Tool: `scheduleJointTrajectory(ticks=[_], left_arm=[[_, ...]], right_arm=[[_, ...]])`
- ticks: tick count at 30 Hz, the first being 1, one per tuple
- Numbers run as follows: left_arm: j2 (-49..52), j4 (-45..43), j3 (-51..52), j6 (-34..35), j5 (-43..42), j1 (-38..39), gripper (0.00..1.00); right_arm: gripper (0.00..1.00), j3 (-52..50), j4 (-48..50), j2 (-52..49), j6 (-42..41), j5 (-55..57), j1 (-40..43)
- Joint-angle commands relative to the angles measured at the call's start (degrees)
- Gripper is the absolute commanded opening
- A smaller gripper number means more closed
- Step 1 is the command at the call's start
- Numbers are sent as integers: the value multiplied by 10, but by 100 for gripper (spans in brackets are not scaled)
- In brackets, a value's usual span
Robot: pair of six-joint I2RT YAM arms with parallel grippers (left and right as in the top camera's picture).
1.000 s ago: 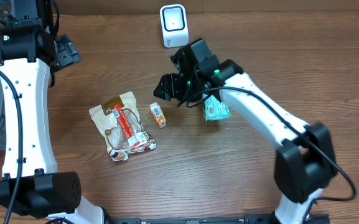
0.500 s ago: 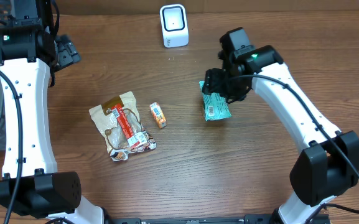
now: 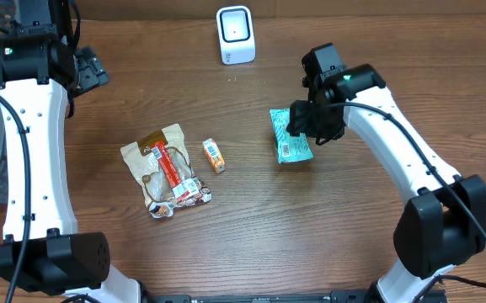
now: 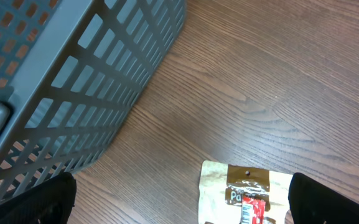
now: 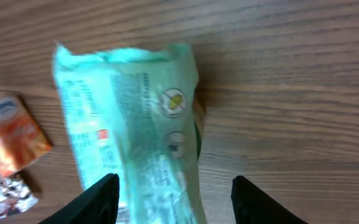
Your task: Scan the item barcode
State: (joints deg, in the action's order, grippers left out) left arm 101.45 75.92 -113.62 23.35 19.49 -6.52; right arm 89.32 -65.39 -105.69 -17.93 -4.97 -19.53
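A teal packet (image 3: 289, 145) lies flat on the wooden table right of centre, its white printed label facing up. My right gripper (image 3: 310, 126) hovers over the packet's right edge. In the right wrist view the packet (image 5: 129, 124) runs up the frame, and the right gripper (image 5: 176, 186) is open, its jaws standing either side of the packet's near end without pinching it. The white scanner (image 3: 235, 34) stands at the back centre. My left gripper (image 3: 91, 71) is far left at the back and wide open (image 4: 182, 199) with nothing in it.
A tan snack bag (image 3: 165, 168) with a red label and a small orange box (image 3: 214, 156) lie left of centre. The bag (image 4: 244, 193) and box (image 5: 8, 134) also show in the wrist views. A grey basket (image 4: 73, 81) stands at the left table edge.
My right arm swung from in front of the scanner to the right and came down over the teal packet. Its jaws narrowed a little. The left arm stayed still.
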Motion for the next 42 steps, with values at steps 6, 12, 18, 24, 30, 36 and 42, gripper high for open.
scheduleJointTrajectory(ticks=[6, 12, 18, 24, 30, 36, 42], left_arm=[[-15, 2, -12, -7, 0, -1, 100], [-15, 2, -12, -7, 0, -1, 100], [-15, 2, -12, -7, 0, -1, 100], [-15, 2, -12, -7, 0, -1, 100], [-15, 2, -12, -7, 0, -1, 100], [-15, 2, -12, -7, 0, -1, 100], [-15, 2, -12, -7, 0, -1, 100]], right_arm=[[49, -47, 23, 9, 4, 10, 2], [22, -47, 31, 9, 4, 10, 2], [4, -25, 33, 10, 4, 7, 2], [4, 44, 40, 18, 4, -107, 1], [4, 38, 59, 17, 4, -135, -19], [4, 1, 101, 17, -36, -70, -61], [4, -59, 186, 16, -48, -66, -88]])
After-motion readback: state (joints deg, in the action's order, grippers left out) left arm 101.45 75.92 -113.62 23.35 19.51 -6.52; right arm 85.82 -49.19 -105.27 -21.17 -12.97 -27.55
